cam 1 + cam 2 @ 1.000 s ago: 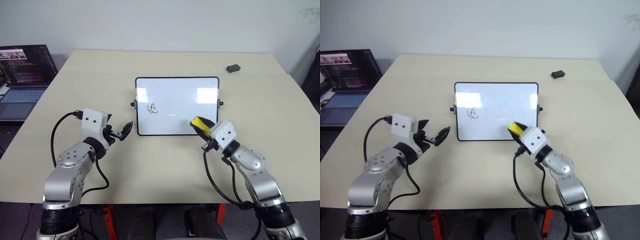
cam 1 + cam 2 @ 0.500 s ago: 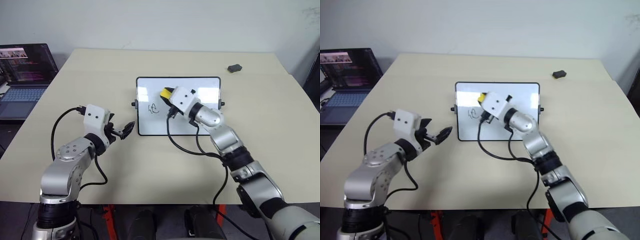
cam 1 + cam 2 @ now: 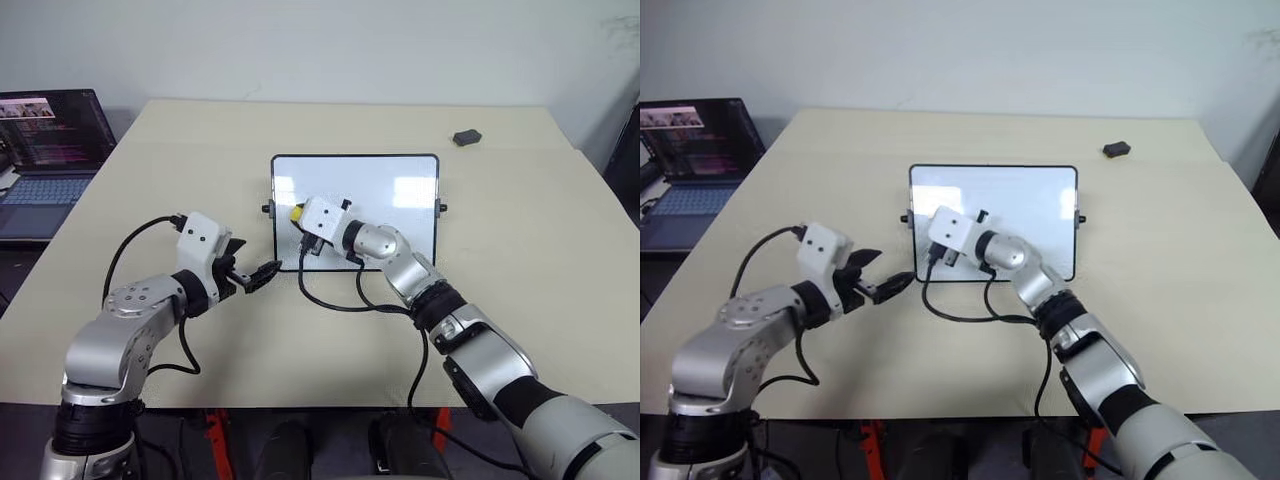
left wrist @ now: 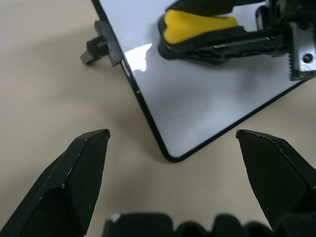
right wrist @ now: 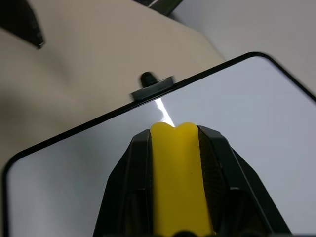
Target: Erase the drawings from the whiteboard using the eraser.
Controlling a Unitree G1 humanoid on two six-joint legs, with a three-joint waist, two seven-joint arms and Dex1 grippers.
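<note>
Right hand point(image 3: 298, 213) now further left, shut around eraser point(image 4: 195, 22) on whiteboard point(image 3: 390, 185)

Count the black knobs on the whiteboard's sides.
2: one knob on the whiteboard's left edge, one knob on its right edge, both about halfway up. None looks hidden.

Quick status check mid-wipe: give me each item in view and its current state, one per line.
whiteboard: propped at a tilt on the table, visible surface white; no marks seen.
eraser: clamped in the right gripper, over the board's left part.
right gripper: shut on the eraser.
left gripper: open, empty, at the board's near left corner, not touching it.
laptop: open, screen lit.
small dark lump: lying on the table's far right.
</note>
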